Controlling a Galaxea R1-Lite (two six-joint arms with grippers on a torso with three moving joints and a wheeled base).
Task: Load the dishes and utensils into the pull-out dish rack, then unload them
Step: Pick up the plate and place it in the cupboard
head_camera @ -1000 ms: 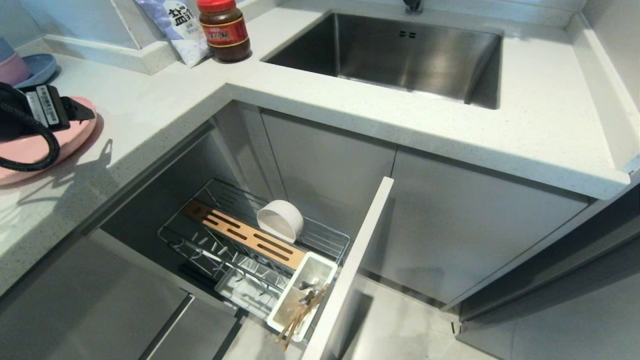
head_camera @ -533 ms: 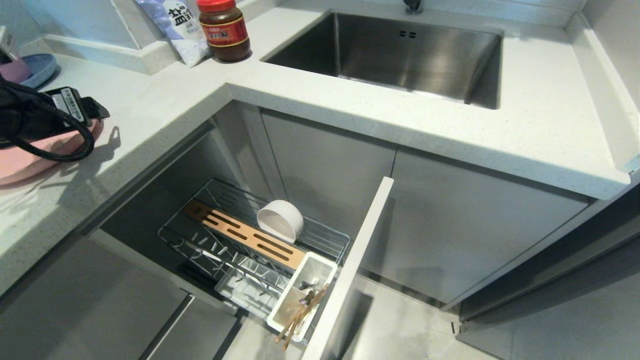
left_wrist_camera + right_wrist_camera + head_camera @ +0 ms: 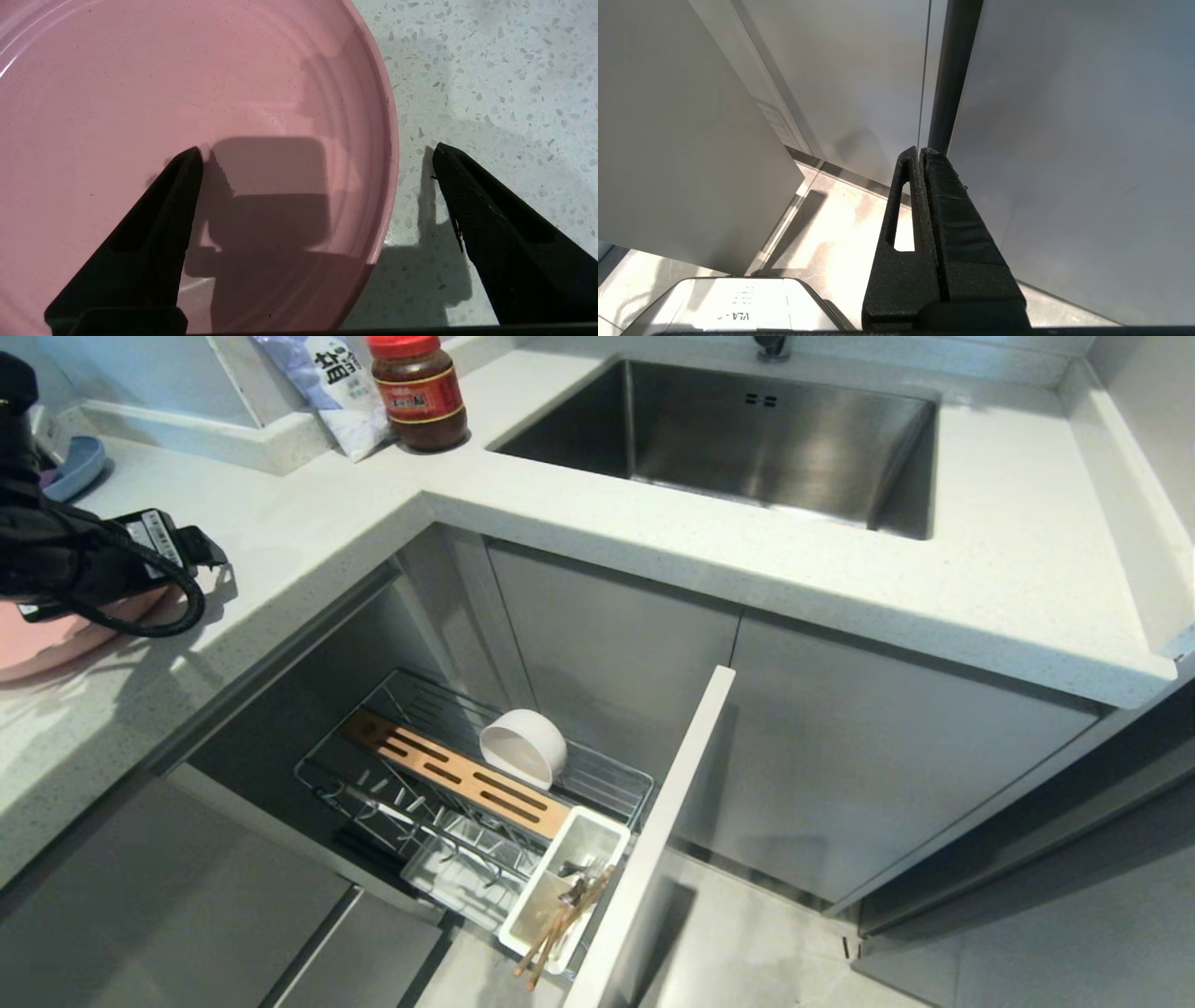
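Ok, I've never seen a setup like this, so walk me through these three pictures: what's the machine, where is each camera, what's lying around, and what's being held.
This is a two-armed robot in a kitchen. The wide picture comes from its head, looking down; the other two come from cameras on its wrists. The left hand hangs open over the rim of a pink plate on the countertop, gripping nothing. The right hand is shut, empty and parked, pointing slightly downward toward the cabinet doors. Below the counter, the pull-out dish rack stands open with a white bowl inside and chopsticks in its cutlery tray. A sink and a sauce jar sit farther back.
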